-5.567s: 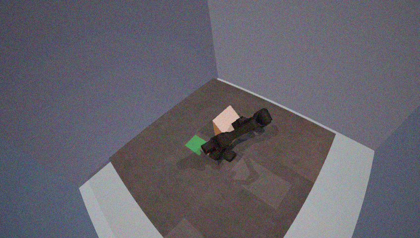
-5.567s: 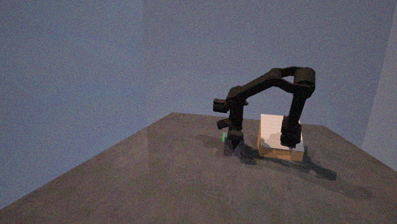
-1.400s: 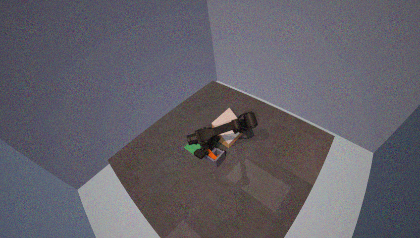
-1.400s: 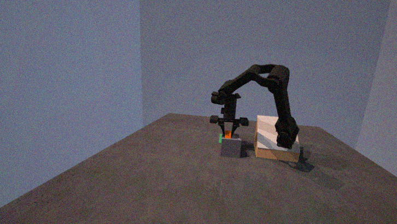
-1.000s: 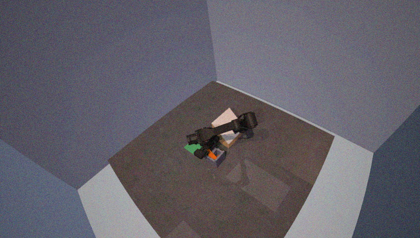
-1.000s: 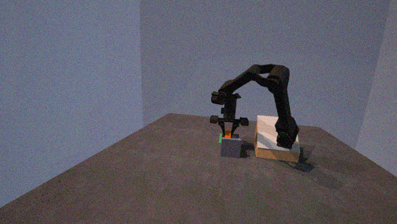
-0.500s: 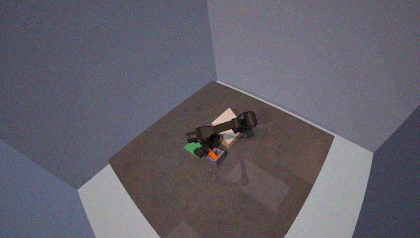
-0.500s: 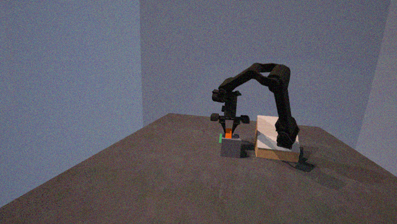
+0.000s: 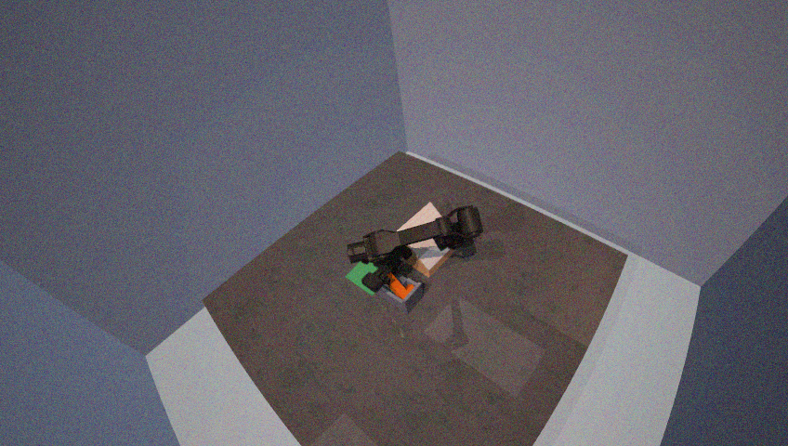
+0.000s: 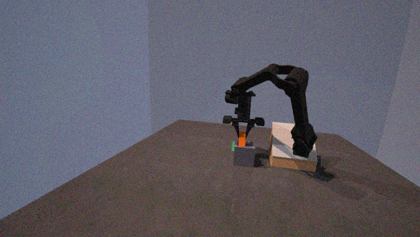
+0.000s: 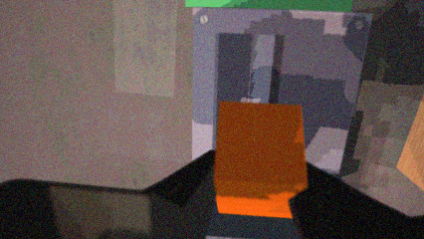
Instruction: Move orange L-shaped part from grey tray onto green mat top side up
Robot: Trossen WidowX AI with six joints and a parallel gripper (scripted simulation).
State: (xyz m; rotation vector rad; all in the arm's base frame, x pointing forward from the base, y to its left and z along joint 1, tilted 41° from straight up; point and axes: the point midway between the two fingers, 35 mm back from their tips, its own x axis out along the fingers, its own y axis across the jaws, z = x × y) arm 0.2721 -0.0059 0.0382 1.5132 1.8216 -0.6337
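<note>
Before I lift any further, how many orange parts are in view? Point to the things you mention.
1: the orange part [image 9: 400,288] [image 10: 241,139] [image 11: 260,144], pinched between the gripper's fingers above the grey tray [image 9: 409,302] [image 10: 244,157] [image 11: 203,65]. The arm could hide others.

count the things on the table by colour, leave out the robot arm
orange: 1, the L-shaped part
grey: 1, the tray
green: 1, the mat
white-topped with wood-coloured sides: 1, the block
total: 4
</note>
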